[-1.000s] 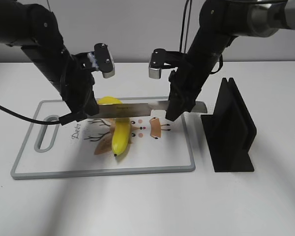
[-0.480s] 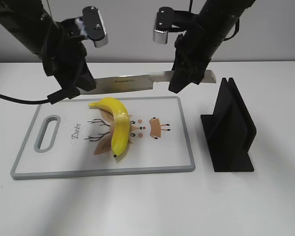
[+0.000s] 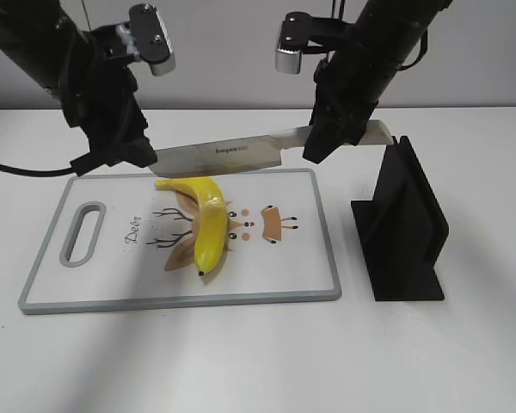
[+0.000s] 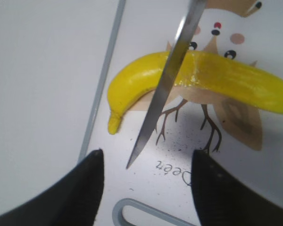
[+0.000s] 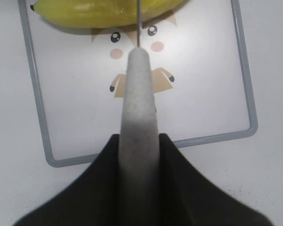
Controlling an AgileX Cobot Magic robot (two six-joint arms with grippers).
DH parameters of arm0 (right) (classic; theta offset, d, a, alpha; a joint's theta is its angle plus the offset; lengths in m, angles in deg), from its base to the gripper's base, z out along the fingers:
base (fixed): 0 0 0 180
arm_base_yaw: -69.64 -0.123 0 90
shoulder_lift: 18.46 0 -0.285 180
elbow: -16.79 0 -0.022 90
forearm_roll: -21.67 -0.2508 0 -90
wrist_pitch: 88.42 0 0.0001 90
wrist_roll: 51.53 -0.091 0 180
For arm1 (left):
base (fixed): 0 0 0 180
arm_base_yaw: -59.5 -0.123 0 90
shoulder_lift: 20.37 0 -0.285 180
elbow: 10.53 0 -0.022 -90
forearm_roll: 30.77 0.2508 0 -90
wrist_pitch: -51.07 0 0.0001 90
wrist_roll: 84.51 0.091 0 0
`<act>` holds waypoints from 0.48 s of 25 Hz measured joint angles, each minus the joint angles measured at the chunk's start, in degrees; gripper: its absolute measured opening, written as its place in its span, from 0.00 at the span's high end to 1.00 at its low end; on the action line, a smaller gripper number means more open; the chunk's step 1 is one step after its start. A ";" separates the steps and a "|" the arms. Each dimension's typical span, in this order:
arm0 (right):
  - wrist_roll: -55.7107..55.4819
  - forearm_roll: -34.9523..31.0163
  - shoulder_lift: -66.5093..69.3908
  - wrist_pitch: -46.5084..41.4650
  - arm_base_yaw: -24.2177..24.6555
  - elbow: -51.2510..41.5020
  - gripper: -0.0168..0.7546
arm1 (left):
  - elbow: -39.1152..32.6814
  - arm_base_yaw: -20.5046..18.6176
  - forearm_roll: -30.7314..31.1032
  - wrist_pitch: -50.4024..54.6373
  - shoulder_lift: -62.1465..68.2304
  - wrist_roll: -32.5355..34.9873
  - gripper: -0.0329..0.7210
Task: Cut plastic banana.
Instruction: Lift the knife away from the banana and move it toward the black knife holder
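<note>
The plastic banana lies in one piece on the white cutting board, bright yellow and curved, with a faint seam near its bend. It also shows in the left wrist view and the right wrist view. My right gripper is shut on the pale handle of a knife. It holds the steel blade level in the air above the board's far edge. My left gripper is open. The blade tip hangs between its spread fingers without touching them.
A black knife stand stands upright on the table just right of the board. The board has a grey rim, a handle slot at its left end and a cartoon deer print.
A second ago the blade lay low across the banana. Both arms have risen, and the knife now hangs above the board's far edge, shifted slightly right. The banana has not moved.
</note>
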 joint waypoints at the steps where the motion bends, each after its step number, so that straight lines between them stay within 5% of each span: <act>1: -0.08 0.18 -0.18 0.00 0.06 0.07 0.76 | 0.00 0.00 0.00 -0.65 -0.80 -0.08 0.15; 6: -1.15 0.23 -3.01 -0.98 0.10 0.07 0.76 | 0.00 -0.12 3.20 -3.39 -4.55 -9.76 0.11; 12: -13.99 0.18 -7.26 -1.96 0.10 0.11 0.76 | 2.74 -0.41 19.60 2.73 -5.64 -40.07 0.12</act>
